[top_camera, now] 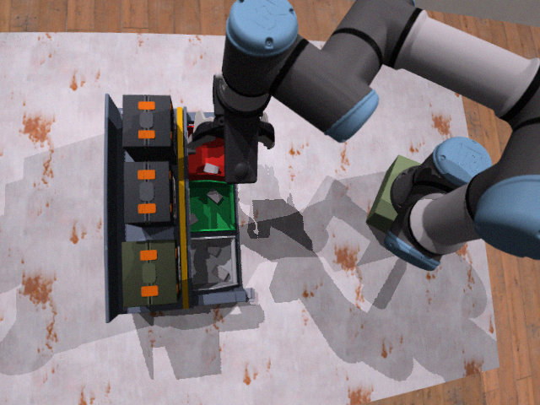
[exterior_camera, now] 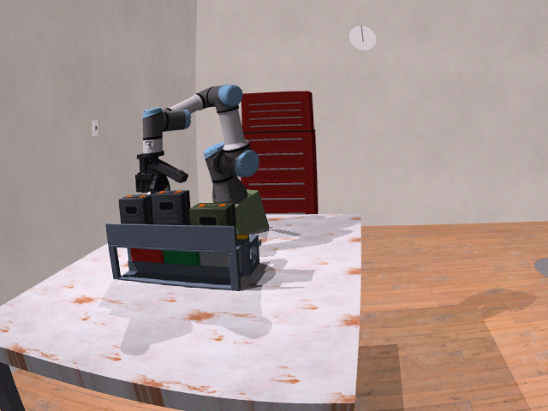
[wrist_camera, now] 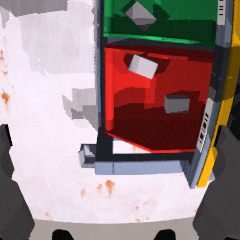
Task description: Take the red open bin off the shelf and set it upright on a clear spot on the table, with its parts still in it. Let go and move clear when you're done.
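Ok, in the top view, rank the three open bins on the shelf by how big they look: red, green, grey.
1. Grey bin
2. Green bin
3. Red bin: the open gripper covers part of it, so its full size may match.

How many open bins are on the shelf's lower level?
3, in one row: the red open bin at the end under the gripper, the green open bin in the middle, the grey open bin at the other end.

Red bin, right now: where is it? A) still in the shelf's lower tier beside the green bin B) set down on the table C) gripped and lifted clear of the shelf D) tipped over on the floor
A: the red bin sits in the shelf next to the green bin, with the open gripper empty above it.
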